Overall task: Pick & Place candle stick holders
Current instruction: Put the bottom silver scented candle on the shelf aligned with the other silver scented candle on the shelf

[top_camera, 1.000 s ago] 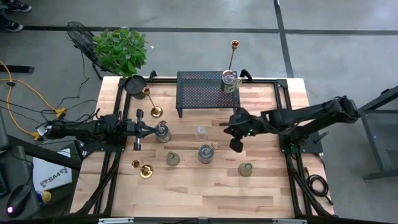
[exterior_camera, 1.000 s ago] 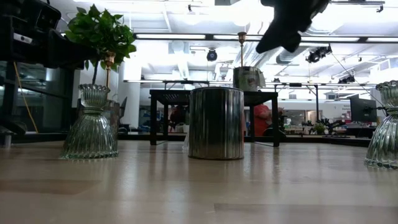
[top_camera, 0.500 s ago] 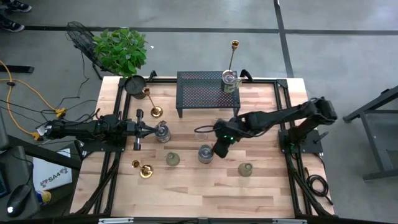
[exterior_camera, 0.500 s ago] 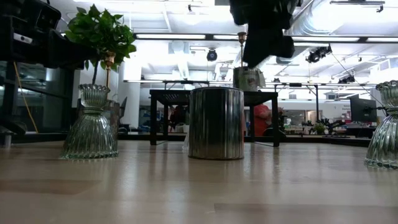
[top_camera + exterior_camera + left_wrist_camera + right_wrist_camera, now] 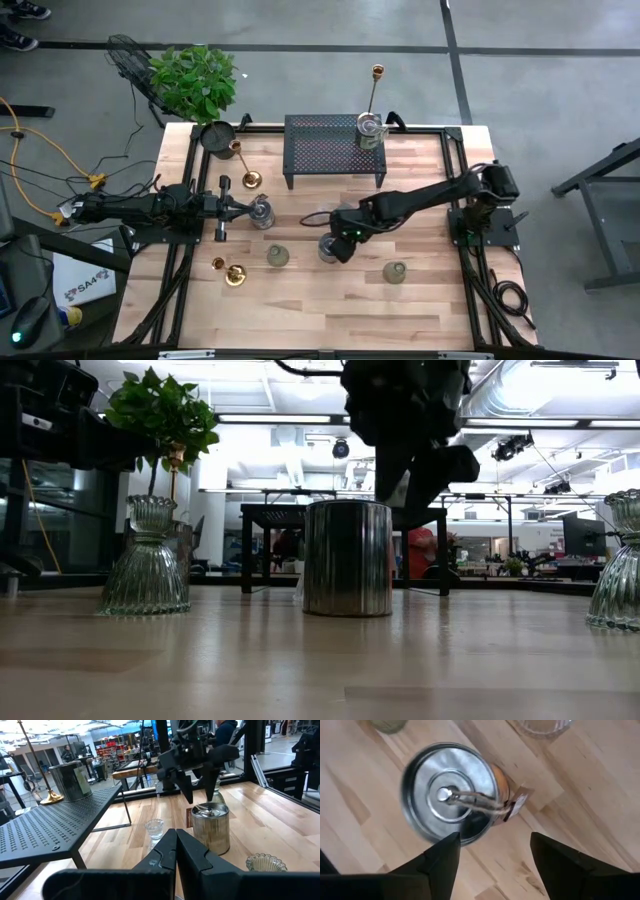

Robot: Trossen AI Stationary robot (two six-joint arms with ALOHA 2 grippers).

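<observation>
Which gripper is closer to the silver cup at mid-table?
Right. The right gripper hangs just above the silver cup, jaws open over its rim. The left gripper sits farther off, toward the table's left side, jaws shut.

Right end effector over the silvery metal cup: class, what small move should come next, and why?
Probably a short, straight descent. The right end effector hovers open just above the silvery cylindrical metal cup, its fingers not yet flanking the cup's walls, so closing now would likely miss it.
</observation>
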